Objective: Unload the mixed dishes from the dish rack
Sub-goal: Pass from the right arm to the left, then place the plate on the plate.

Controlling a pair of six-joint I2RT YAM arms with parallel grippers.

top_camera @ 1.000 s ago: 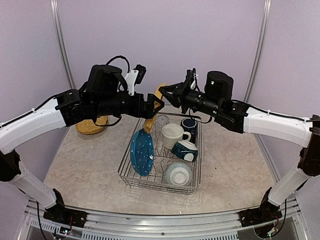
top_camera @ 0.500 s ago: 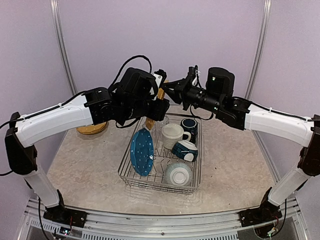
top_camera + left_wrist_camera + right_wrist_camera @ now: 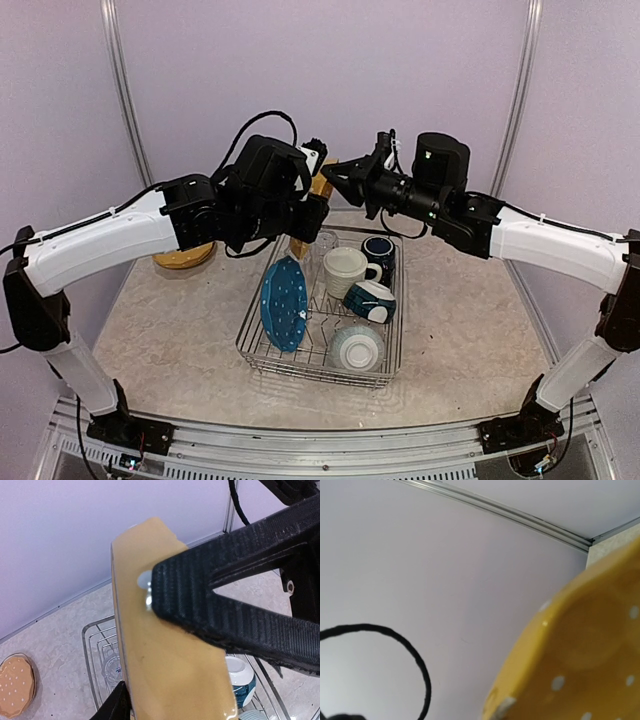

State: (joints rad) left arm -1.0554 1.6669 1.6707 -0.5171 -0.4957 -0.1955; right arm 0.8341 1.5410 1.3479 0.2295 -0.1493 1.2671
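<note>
Top view: 1 mustard plate (image 3: 321, 186) held aloft, clamped in right pincer (image 3: 338, 180); left pincer (image 3: 312, 208) set at its other side, grip cannot be told; dish rack (image 3: 300, 366) below both

Left wrist: mustard plate (image 3: 165, 670) just beside own finger (image 3: 114, 707); right pincer's finger (image 3: 215, 600) pressed on its face

Right wrist: mustard plate (image 3: 590, 665) close, lower right

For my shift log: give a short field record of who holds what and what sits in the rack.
held: yellow plate, in the air over the dish rack
right gripper: shut on the plate's rim
left gripper: at the plate's lower part, grip unclear
in rack: blue plate, cream mug, navy mug, teal-and-white bowl
on table: second yellow plate
</note>
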